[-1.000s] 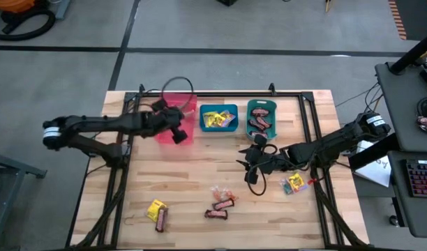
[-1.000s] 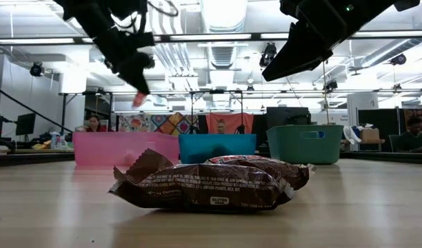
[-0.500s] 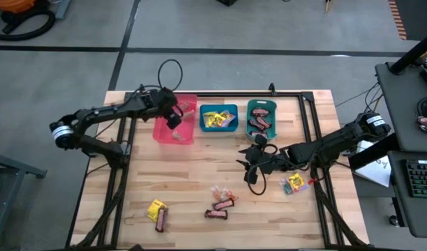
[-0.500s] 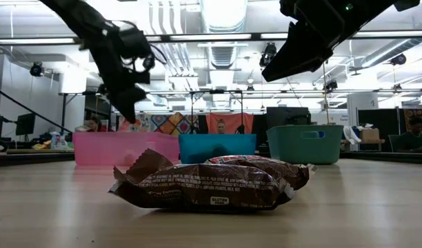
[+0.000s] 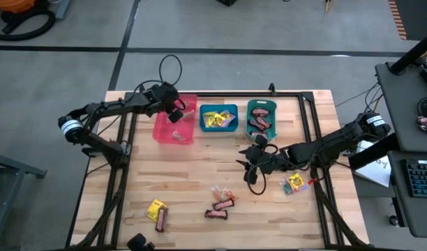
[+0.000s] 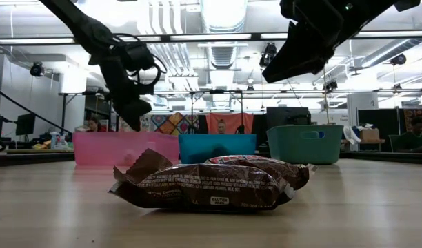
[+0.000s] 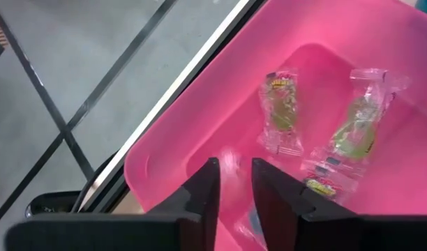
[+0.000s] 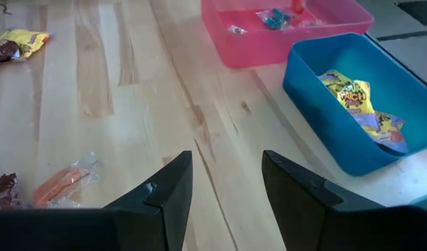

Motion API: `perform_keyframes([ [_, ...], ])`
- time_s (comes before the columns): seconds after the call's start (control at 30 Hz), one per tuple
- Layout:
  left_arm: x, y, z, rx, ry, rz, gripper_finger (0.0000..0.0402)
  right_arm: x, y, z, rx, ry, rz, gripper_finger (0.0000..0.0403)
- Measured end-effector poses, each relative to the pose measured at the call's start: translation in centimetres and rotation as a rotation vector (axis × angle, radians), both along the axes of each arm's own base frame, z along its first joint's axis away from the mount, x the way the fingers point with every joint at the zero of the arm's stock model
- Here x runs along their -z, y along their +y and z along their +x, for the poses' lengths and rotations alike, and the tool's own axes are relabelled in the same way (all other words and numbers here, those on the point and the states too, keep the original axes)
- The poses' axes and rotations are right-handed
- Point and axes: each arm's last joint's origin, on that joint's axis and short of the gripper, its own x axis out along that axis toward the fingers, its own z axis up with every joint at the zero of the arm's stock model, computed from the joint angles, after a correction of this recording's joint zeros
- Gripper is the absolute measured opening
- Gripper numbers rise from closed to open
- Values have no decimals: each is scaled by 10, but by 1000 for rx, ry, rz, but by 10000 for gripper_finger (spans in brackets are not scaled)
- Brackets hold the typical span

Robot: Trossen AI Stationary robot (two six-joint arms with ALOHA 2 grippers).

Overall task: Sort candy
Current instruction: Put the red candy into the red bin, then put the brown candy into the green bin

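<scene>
A second ago the left gripper [image 5: 176, 113] hung past the pink bin's [image 5: 162, 130] front edge with a small red piece showing at its tip in the low view. It has since drawn back over the bin's far part, and the red piece is gone from its tip. Its fingers [image 7: 203, 192] now stand slightly apart with nothing between them. The right gripper [image 5: 253, 169] has not moved. It hovers above the bare wood in the middle of the table [image 5: 192, 174], jaws parted and empty.

The left wrist view shows the clear-wrapped sweets [image 7: 283, 111] lying on the pink bin's floor. The right wrist and high views both show the yellow packets [image 8: 353, 94] inside the blue bin [image 8: 318, 104]. From above, brown-red bars [image 5: 259, 124] lie in the teal bin [image 5: 270, 106], and loose candy [image 5: 222, 201] remains along the table's front. The low view has two dark chocolate bars in its foreground.
</scene>
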Motion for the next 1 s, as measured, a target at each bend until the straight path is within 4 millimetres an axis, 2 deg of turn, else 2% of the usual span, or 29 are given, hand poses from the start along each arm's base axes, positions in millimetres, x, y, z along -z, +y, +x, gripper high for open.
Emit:
perform_keyframes([
  [0.27,0,0,0,-2,-3,0,122,1,-1,-1,32,0,38,167],
  [0.53,-3,-11,4,-13,-32,-25,139,1,-1,-1,49,-11,85,167],
  [0.73,-14,-42,17,57,-98,-35,139,2,3,-1,-3,1,246,166],
  [1.0,-37,-105,36,268,-218,-25,139,4,10,-2,-146,61,376,166],
])
